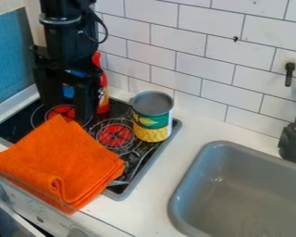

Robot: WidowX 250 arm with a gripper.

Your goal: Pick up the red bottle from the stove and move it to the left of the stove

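Above the rear left part of the stove top (11,125), black gripper (68,112), holding blue bottle; folded orange cloth (67,162) nearest it, lying across the stove top's front edge onto white counter (151,208); can (153,116) by the rear right corner; red bottle (103,95) near rear edge, partly hidden; grey sink (255,185) at right; white tiled wall (175,69) behind; blue panel (11,55) at left.

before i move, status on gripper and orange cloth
gripper holding blue bottle over stove; orange cloth folded across stove's near edge; red bottle close behind gripper, can standing on stove
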